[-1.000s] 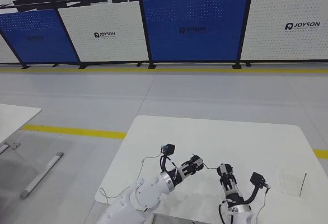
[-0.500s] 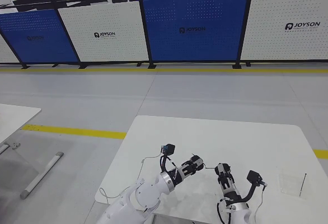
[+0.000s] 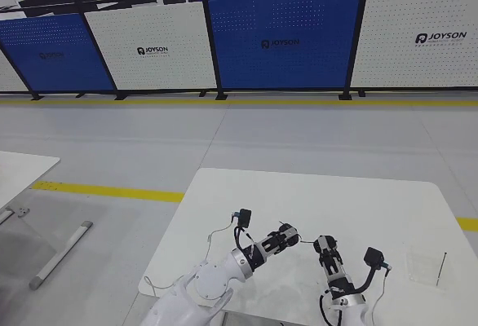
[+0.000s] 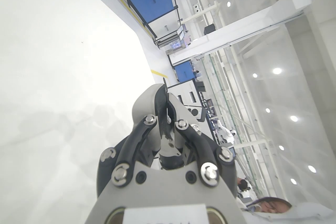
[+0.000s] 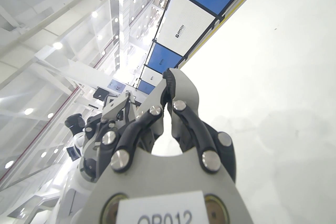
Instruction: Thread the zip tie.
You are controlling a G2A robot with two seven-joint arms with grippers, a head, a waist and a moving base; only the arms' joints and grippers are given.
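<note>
Zip tie [image 3: 303, 242] faint thin line between left jaws, right jaws; both pinched closed, contents unclear.

Left arm [image 3: 223, 281] coming in from seven o'clock, left gripper [image 3: 291, 237] aimed toward two o'clock, fingers [image 4: 145, 104] pressed together, right gripper [image 3: 323, 242] just beside it at three o'clock, aimed toward twelve o'clock, fingers [image 5: 186, 88] likewise closed tight

Bare white surface [image 3: 320, 196] lies open from the clear tray [image 3: 422, 262] to the far edge. Well apart from the tray, toward the surface's middle, the left gripper [image 3: 292, 237] and right gripper [image 3: 321, 243] stand tip to tip, a thin zip tie [image 3: 307, 242] barring the narrow gap between them. A thin black strip [image 3: 440, 269] sits at the tray.
</note>
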